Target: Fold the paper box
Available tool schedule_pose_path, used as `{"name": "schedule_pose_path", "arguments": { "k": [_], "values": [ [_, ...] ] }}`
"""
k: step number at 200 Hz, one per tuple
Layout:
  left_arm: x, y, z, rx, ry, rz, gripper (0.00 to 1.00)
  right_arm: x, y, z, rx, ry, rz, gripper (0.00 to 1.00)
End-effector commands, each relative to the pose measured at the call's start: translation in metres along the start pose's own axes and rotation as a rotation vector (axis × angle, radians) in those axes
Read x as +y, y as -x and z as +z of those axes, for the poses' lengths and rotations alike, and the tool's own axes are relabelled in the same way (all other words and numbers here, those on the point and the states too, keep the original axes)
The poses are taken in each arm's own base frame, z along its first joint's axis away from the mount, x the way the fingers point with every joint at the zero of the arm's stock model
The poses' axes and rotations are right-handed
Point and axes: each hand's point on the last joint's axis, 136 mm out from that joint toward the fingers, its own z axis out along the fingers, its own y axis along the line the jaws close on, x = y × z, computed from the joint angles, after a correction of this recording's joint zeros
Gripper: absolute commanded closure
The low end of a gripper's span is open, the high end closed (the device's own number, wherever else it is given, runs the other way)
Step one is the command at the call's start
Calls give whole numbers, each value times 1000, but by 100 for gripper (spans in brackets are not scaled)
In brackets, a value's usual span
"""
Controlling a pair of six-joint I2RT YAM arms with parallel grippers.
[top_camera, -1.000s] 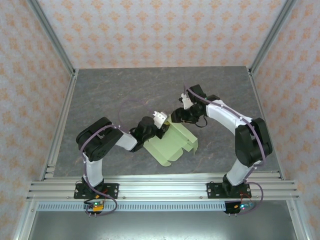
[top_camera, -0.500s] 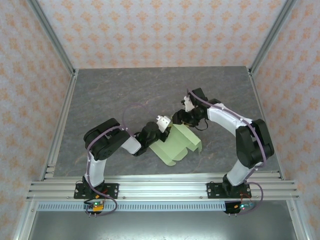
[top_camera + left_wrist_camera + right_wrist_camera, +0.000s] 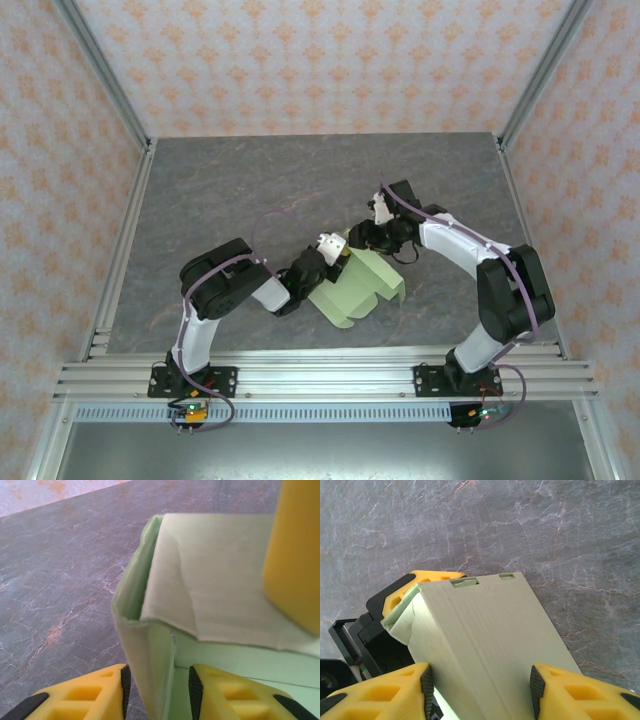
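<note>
Paper box (image 3: 358,292) sits mid-frame on the table (image 3: 220,190). Left gripper (image 3: 157,687) straddles one wall, jaws apart; right gripper (image 3: 480,680) clamps across the body. Too much squeeze there could buckle the thin card.

No legible text or markings anywhere

Left arm is swinging toward frame centre, left claw (image 3: 335,252) sliding right with the paper box (image 3: 358,290); box is getting pushed right and looking narrower, right claw (image 3: 362,238) barely moving.
</note>
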Motion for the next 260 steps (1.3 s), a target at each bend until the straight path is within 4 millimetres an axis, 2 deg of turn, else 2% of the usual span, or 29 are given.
{"name": "schedule_pose_path", "arguments": {
  "k": [1,10,18,20,23,45,66,73,77,97,109,134,153,173,190,217,230,233,241,254,260],
  "values": [
    [-2,32,-13,-72,-23,1,60,-3,-10,6,63,-8,-7,47],
    [3,37,-17,-78,-29,-9,59,-2,-10,5,75,-3,-8,47],
    [8,33,-17,-66,-31,-17,59,0,-9,4,82,7,-10,47],
    [10,42,-19,-85,-30,-23,58,1,-9,4,84,9,-11,47],
    [12,44,-21,-90,-32,-27,58,2,-9,3,85,14,-12,47],
    [26,45,-23,-101,-41,-60,57,7,-6,-2,91,41,-27,46],
    [20,39,-16,-79,-82,-57,58,14,-5,-7,112,78,-30,44],
    [18,43,-14,-90,-96,-58,58,17,-6,-8,115,95,-31,43],
    [16,33,-10,-68,-99,-57,59,19,-6,-9,115,103,-35,43],
    [12,31,-2,-60,-107,-72,61,21,-5,-11,112,115,-48,40],
    [8,33,1,-63,-117,-80,67,23,-5,-11,106,125,-51,39],
    [0,33,5,-55,-117,-64,89,27,0,-14,84,154,-54,37],
    [1,32,6,-54,-103,-70,98,27,6,-21,31,155,-52,36],
    [6,30,5,-53,-73,-74,100,30,13,-38,-89,160,-104,32],
    [19,27,2,-52,-4,-87,100,30,20,-59,-230,141,-171,30],
    [41,28,-10,-56,97,-104,100,41,26,-104,-544,142,-383,26],
    [49,24,-14,-32,117,-96,100,32,30,-125,-739,67,-459,25],
    [52,33,-18,-51,118,-104,100,28,30,-130,-781,48,-469,25],
    [59,36,-22,-50,113,-125,100,20,32,-142,-878,-1,-479,24],
    [69,39,-28,-43,92,-178,100,8,33,-156,-946,-62,-469,24],
    [73,40,-30,-30,80,-194,100,4,30,-155,-929,-77,-483,25]
  ]
}}
